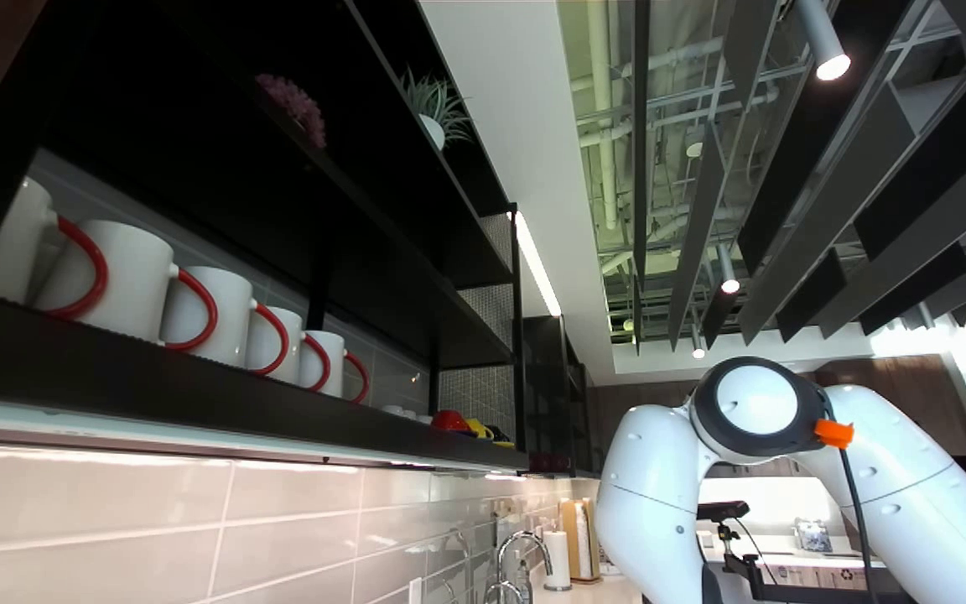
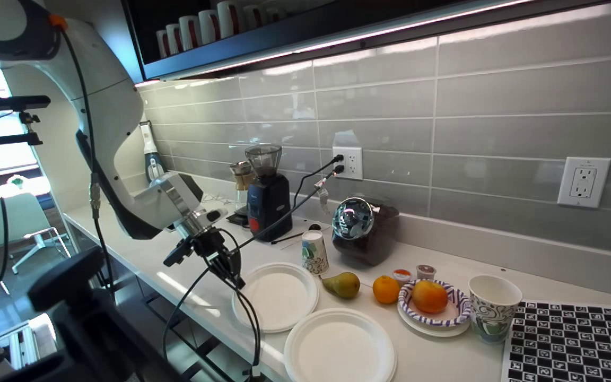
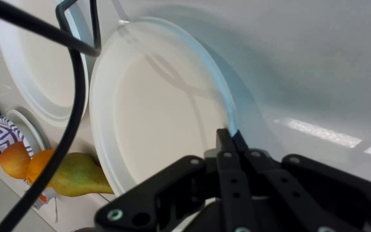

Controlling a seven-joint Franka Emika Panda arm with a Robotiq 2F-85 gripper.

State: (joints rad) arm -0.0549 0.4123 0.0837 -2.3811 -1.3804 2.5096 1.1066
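Closed tight, the hand apparently had the white plate beside the pear pinched at its rim, a grasp calling, I judged, for gentle lifting.

Wrist close-up above plate, exterior views wider

Bent arm, jaws clamped downward

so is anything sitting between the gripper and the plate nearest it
Nothing visible: in the wrist view the gripper has its jaws closed on the rim of the plate. A black cable crosses that view, in front of the neighbouring plate, but does not come between gripper and rim.
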